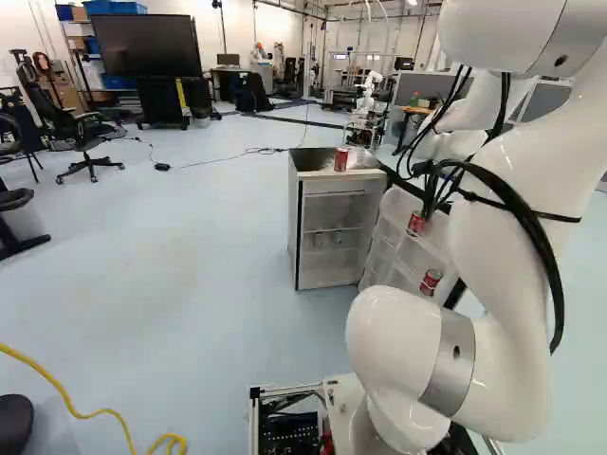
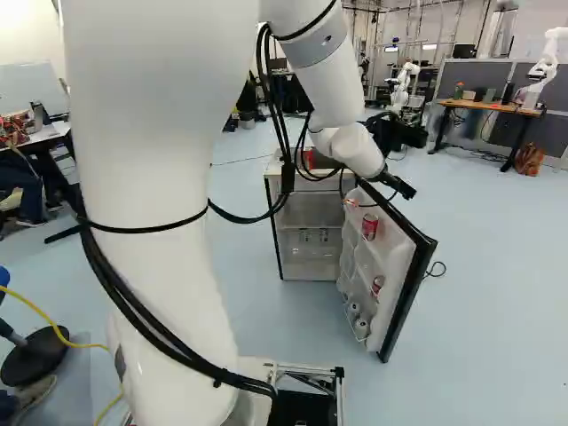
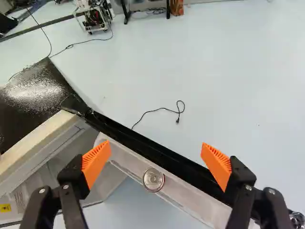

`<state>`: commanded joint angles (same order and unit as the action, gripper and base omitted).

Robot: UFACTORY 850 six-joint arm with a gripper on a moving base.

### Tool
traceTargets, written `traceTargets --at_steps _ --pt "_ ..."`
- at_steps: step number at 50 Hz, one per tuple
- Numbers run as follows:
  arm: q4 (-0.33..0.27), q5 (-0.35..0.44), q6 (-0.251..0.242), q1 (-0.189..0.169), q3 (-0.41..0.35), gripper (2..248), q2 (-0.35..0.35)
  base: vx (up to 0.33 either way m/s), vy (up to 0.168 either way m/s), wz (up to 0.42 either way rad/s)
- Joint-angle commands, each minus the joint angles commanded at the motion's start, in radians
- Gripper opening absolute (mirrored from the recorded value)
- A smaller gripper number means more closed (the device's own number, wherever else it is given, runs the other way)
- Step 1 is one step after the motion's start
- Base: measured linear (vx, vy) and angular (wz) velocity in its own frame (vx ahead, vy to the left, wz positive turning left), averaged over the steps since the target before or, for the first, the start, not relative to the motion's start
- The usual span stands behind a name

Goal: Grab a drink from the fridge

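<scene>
In the right base view my gripper (image 2: 404,188) hangs above the top of the fridge's swung-out door (image 2: 406,284). The wrist view shows the gripper (image 3: 156,156) open, its orange pads wide apart with nothing held. Below, between the fingers, a can's round top (image 3: 153,180) shows in the door shelf. Red cans stand in the door's upper (image 2: 369,227) and lower (image 2: 378,286) racks, and pale cans (image 2: 362,327) sit at its bottom. The small fridge (image 1: 293,227) stands with its inside showing; another red can (image 1: 341,159) is on its top.
The door's black edge (image 3: 162,155) runs under the fingers, beside the fridge's dark top (image 3: 33,98). A thin cable (image 3: 157,110) lies on the floor beyond the door. Another robot (image 2: 404,86) and a wooden desk (image 2: 488,106) stand farther back.
</scene>
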<state>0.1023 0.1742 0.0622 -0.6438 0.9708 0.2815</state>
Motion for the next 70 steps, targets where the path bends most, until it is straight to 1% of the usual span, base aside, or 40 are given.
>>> traceTargets --at_steps 55,70 --pt "0.0 -0.52 0.0 -0.078 0.277 247 0.108 0.0 0.0 0.0" --pt "0.0 -0.66 0.0 -0.097 0.36 247 0.164 0.0 0.0 0.0"
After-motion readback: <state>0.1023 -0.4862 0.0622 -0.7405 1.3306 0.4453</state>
